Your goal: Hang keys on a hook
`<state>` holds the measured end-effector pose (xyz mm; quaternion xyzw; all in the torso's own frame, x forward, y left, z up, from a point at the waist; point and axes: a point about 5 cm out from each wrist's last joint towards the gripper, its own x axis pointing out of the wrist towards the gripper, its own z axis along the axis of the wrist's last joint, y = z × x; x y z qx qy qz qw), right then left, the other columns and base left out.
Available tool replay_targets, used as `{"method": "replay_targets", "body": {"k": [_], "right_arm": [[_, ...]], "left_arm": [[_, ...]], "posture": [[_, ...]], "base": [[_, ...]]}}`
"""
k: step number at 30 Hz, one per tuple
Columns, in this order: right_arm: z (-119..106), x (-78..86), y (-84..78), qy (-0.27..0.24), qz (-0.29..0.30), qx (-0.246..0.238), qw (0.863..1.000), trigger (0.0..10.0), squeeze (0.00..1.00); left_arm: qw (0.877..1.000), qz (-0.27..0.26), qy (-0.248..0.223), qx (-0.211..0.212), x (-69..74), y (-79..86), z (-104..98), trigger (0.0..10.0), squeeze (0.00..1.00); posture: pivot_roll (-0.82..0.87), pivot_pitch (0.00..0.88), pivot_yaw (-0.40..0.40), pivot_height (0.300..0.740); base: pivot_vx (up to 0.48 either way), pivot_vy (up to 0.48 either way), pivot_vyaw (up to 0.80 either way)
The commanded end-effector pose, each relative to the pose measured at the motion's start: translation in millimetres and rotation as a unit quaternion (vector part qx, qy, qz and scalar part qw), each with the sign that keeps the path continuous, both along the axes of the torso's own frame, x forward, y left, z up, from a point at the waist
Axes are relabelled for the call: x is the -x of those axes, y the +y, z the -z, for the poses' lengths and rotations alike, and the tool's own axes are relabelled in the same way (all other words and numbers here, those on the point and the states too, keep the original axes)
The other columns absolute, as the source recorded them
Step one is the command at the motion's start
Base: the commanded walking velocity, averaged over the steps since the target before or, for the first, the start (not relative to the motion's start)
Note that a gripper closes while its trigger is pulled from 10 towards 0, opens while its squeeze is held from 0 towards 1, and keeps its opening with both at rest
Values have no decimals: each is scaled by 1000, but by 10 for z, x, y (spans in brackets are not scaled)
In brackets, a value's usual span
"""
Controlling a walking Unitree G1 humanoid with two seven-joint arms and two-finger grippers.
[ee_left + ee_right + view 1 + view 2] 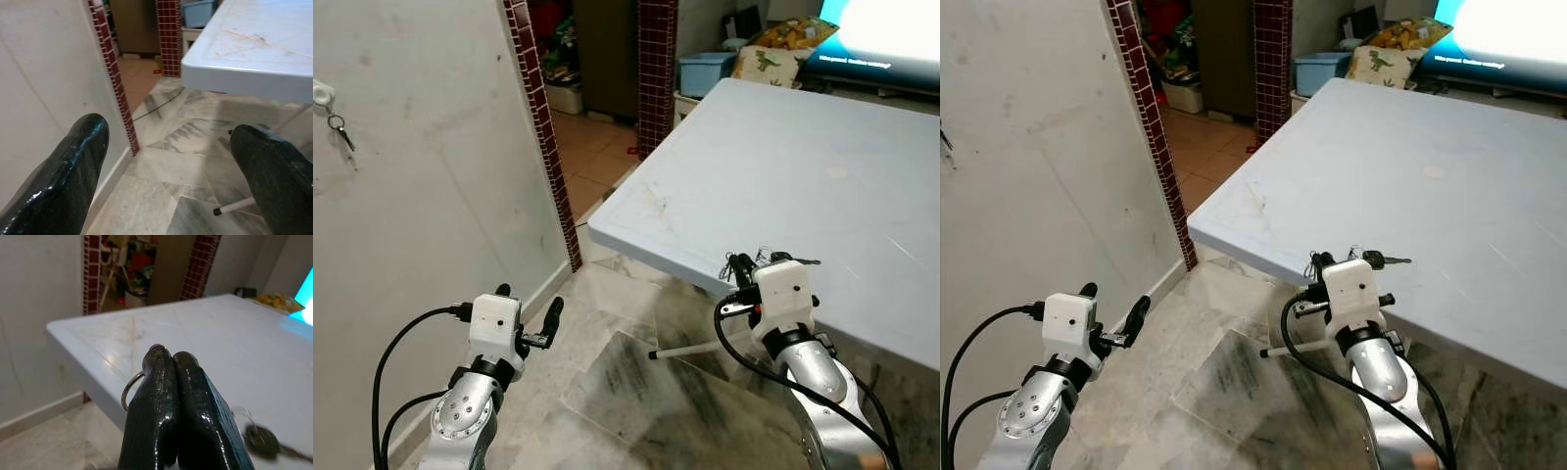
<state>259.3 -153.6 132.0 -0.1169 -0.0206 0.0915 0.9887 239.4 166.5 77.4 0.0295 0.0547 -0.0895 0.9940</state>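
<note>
Two silver arms are reaching forward over the marble floor, one on each side. The right gripper is hovering just above the near edge of the white table, close to its near left corner, and its two black fingers are pressing flat together on the ring of the keys. The thin metal ring is poking out to one side of the fingertips, while a dark-headed key is lying on the table beside them, blurred. From the head views the bunch is showing just past the white wrist block, over the table's edge.

The left gripper is hanging lower, out over the floor near the foot of the pale wall. Its fingers are spreading wide apart and gripping nothing; between them the skirting, the floor tiles and the table's underside corner are visible.

High up on that wall, at the far left, a small white hook is sticking out, with a little dark key already dangling from it. The hook is sitting well apart from both grippers.

A column of dark red tiles is edging the wall, and beyond it a blue bin is standing near the table's far left corner.
</note>
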Motion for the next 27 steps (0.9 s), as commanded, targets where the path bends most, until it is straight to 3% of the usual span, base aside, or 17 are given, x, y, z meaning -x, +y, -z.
{"method": "replay_targets", "body": {"k": [1,27], "right_arm": [[1,-21,24,-1,-6,0,1000,10000,0],[-24,-75,104,-8,-32,4,999,10000,0]], "left_arm": [[1000,-9,-6,-5,-15,22,-13,10000,0],[1000,-28,-10,-9,-12,5,3,10000,0]], "posture": [[1,0,75,740],[5,0,66,740]], "base": [[0,0,800],[0,0,800]]}}
